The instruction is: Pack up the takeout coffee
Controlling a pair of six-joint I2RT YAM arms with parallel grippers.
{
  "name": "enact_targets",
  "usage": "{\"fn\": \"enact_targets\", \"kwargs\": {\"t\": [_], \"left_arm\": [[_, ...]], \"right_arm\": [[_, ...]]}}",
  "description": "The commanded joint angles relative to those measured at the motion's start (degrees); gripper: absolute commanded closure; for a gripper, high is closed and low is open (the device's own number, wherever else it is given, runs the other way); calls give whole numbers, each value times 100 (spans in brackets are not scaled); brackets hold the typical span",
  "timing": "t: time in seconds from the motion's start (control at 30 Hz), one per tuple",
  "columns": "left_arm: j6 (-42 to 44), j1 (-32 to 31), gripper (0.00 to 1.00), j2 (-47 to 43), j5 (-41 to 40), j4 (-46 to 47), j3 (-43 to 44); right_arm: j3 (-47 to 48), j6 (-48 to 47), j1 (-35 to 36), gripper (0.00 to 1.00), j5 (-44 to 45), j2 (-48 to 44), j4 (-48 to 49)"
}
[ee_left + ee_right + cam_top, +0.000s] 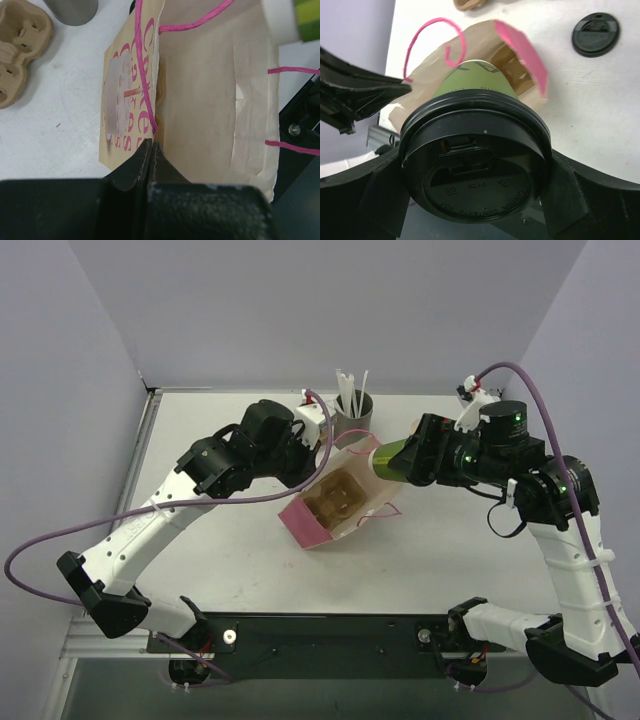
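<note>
Facing the cup (392, 456), the bag (308, 524) holds a carrier (335, 498).

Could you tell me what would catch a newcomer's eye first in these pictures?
The right gripper holds a lidded green cup, tilted toward the open mouth of a pink-and-tan paper bag at mid-table. The left gripper pinches the bag's edge, holding it open. In the right wrist view, a spare lid lies on the table beside the bag.

One green cup (470, 80), one fitted lid (475, 165), one loose lid (595, 34), one paper bag (200, 90), one cardboard carrier (15, 50) on the counter, one bagged carrier (335, 498), one grey straw holder (353, 412).
</note>
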Motion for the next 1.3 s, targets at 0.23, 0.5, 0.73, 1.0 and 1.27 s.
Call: {"fn": "enact_targets", "kwargs": {"t": [0.23, 0.5, 0.73, 1.0, 1.27], "left_arm": [[-820, -364, 100, 279, 56, 580, 506], [-1541, -399, 100, 226, 170, 1169, 164], [-2637, -469, 100, -256, -110, 2143, -1075], [-3747, -873, 100, -890, -1665, 3111, -2052], [-4669, -1778, 100, -469, -3125, 2769, -1490]], "right_arm": [[-138, 202, 1188, 41, 184, 437, 129], [-551, 246, 1874, 41, 887, 701, -56], [-842, 307, 2033, 42, 1370, 1123, -73], [-561, 404, 2050, 42, 1643, 1781, -319], [238, 536, 1989, 42, 1713, 2239, -881]]}}
